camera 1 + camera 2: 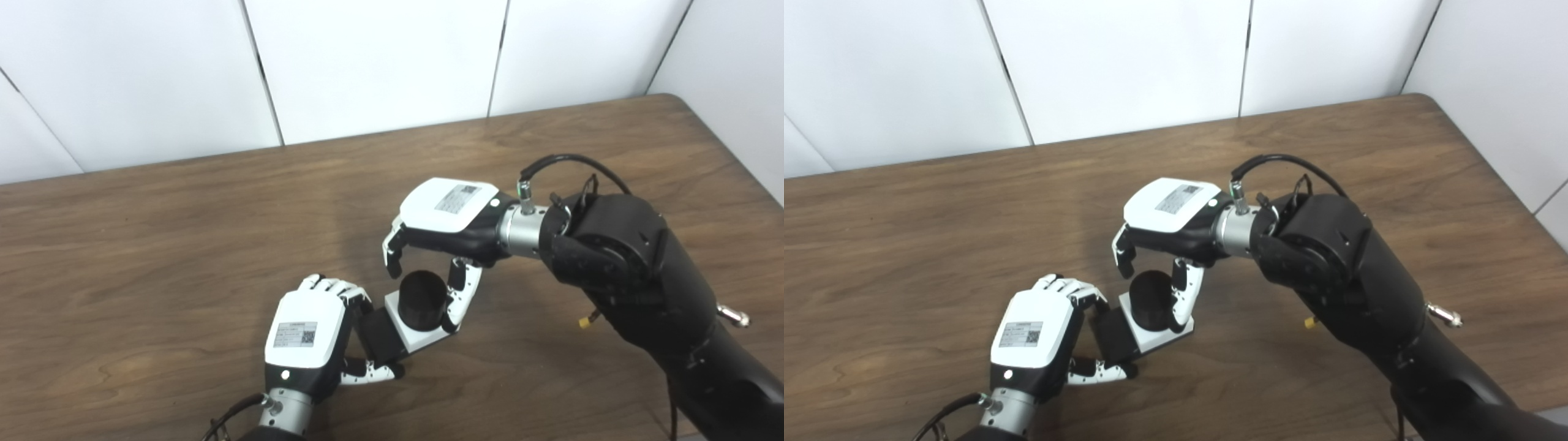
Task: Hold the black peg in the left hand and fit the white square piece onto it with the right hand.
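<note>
The white square piece [419,331] sits a little below the middle of the view, tilted, with a short black cylinder [422,298] rising from its top face. Touching its edge at about eight o'clock is a flat black block [381,334], probably the base of the black peg, though from above it is hard to tell how block and cylinder connect.

The left hand [312,334], coming up from six o'clock, is clenched round that black block: its fingers [343,291] curl over the top of it and its thumb [373,372] presses in from below.

The right hand [444,223] reaches in from three o'clock and arches over the cylinder, palm down. Its thumb [462,294] lies against the cylinder's three o'clock side and reaches down to the white piece, while its fingertips [393,254] hang at about eleven o'clock of the cylinder, just beside it; whether they touch it I cannot tell, so the grasp is unclear.

The left hand and the block it holds rest on a brown wood-grain table [153,257], and white wall panels [380,61] stand behind it at twelve o'clock.
</note>
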### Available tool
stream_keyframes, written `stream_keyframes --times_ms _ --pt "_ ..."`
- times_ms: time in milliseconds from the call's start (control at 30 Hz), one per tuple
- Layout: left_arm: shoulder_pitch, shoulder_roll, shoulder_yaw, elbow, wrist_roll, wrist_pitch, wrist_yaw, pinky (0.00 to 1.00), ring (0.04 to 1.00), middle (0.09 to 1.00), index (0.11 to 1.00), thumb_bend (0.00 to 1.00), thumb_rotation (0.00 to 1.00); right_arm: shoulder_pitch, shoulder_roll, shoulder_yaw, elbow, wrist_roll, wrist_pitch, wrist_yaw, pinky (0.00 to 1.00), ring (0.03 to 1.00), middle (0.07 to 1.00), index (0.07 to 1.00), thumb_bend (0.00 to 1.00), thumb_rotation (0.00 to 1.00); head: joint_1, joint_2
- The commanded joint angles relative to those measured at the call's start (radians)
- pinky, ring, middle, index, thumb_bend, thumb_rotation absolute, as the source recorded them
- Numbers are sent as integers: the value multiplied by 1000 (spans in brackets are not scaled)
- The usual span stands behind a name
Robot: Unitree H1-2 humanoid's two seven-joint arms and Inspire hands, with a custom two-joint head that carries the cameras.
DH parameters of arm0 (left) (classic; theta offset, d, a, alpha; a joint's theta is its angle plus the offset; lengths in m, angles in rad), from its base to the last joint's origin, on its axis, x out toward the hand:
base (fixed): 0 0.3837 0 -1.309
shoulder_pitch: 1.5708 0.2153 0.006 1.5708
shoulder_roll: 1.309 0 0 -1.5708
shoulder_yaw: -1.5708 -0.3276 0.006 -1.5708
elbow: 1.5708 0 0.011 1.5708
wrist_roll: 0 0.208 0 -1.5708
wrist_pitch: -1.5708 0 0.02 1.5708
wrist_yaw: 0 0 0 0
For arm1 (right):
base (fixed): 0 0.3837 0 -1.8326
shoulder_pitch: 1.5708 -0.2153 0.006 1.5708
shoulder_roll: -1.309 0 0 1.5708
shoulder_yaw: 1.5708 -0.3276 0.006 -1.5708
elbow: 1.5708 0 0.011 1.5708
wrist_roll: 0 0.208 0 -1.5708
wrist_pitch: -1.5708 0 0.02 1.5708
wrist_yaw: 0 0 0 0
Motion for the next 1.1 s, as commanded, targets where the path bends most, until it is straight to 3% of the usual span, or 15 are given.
stream_keyframes --times_ms 0,300,367,533,900,1067 --pt "18 15 -3 25 37 5 -33 834 757 696 486 521 55 -45 4 -17 -34 6 8 -6 809 847 740 639 931 272 1 2" --pt "28 -1 16 23 56 21 -1 798 743 703 495 511 93 -33 5 -17 -34 6 10 -15 802 837 731 634 935 265 -3 6" --pt "31 -7 19 27 63 26 19 795 747 712 601 692 343 -31 5 -16 -36 4 11 -14 799 839 730 636 930 263 -2 6" --pt "40 -22 31 31 64 39 58 809 755 721 676 751 486 -18 9 -15 -33 1 15 -17 797 842 728 636 928 263 -2 8" --pt "41 -35 34 60 74 50 159 828 770 751 748 951 603 -6 13 -25 -15 6 2 -48 788 836 725 637 939 257 -2 12" --pt "40 -36 31 60 90 61 140 868 800 787 825 992 669 -5 15 -27 -15 4 6 -50 788 837 726 637 941 257 -2 14"
